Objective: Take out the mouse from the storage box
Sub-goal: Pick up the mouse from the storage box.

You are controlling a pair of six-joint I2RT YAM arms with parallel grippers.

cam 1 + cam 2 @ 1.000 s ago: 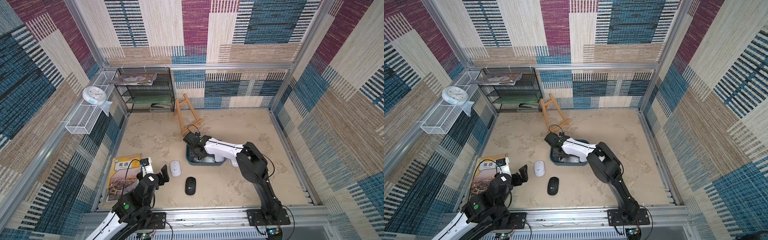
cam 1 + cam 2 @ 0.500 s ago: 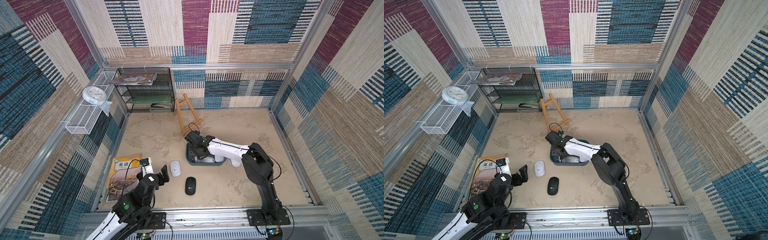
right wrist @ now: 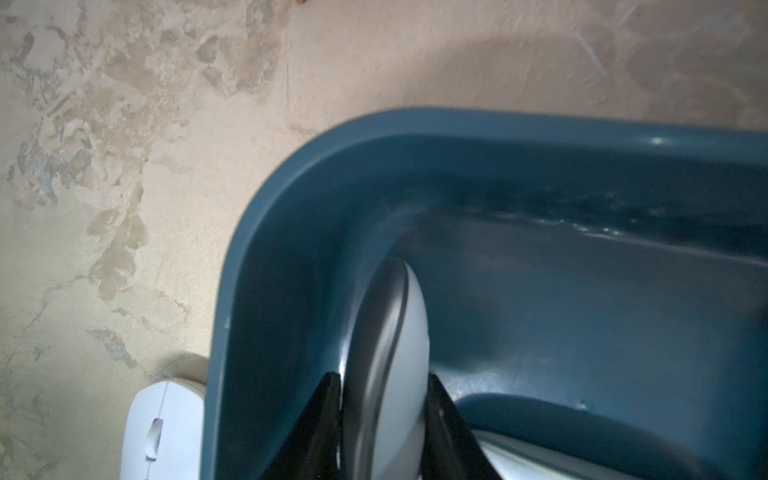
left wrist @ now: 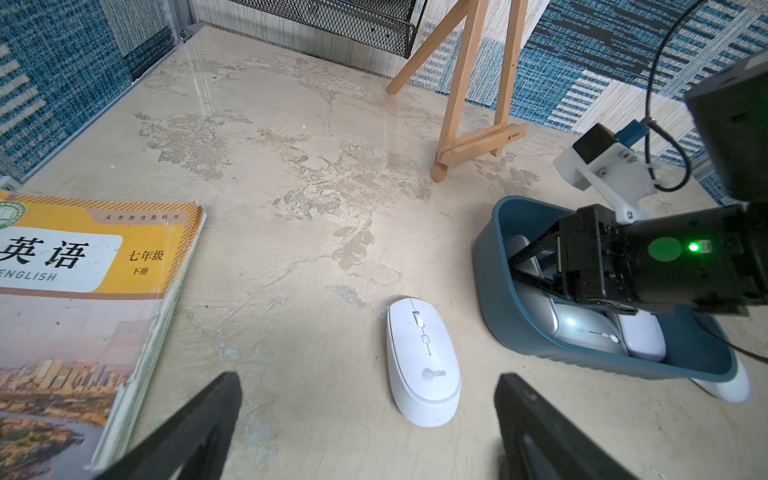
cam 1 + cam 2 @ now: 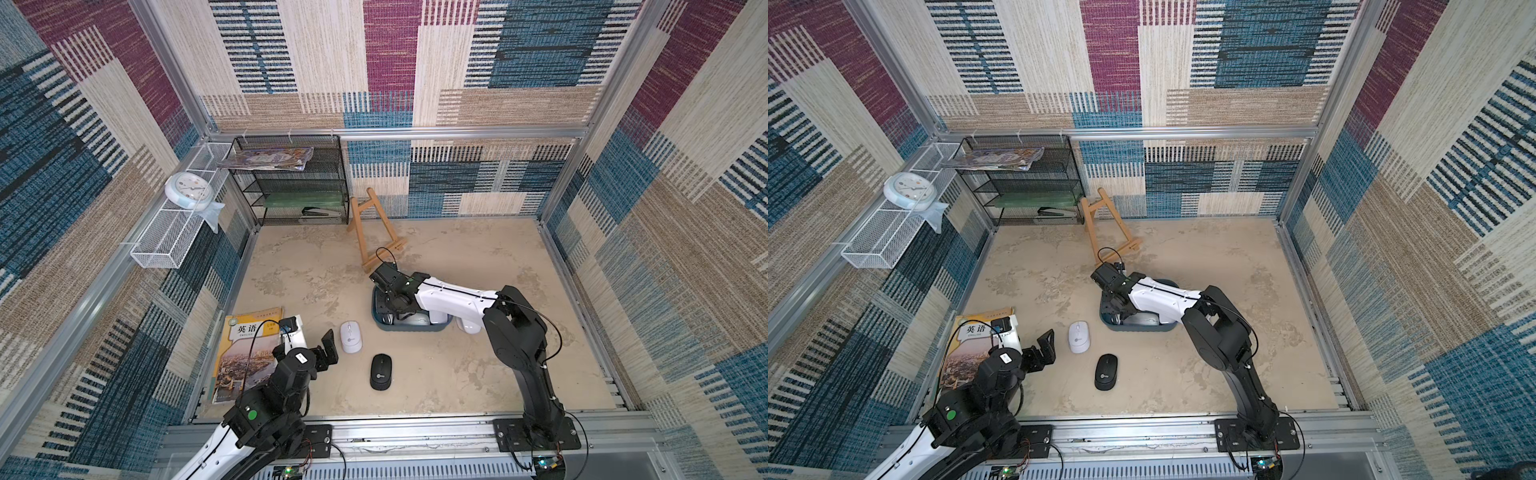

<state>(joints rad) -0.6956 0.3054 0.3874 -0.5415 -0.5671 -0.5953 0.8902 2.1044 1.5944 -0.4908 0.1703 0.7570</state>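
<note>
Clamps right gripper [image 3: 382, 378] on the grey mouse [image 3: 386, 316] inside the storage box [image 3: 291, 208], at its corner wall, seemingly to lift it clear. Holds left gripper [image 4: 368, 378] spread wide outside the box, out of the way.

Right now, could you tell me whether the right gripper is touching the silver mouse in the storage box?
Touching. The right wrist view shows the right gripper clamped on both sides of the silver mouse.

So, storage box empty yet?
No. The storage box holds several mice; the right gripper grips a grey mouse inside it.
</note>
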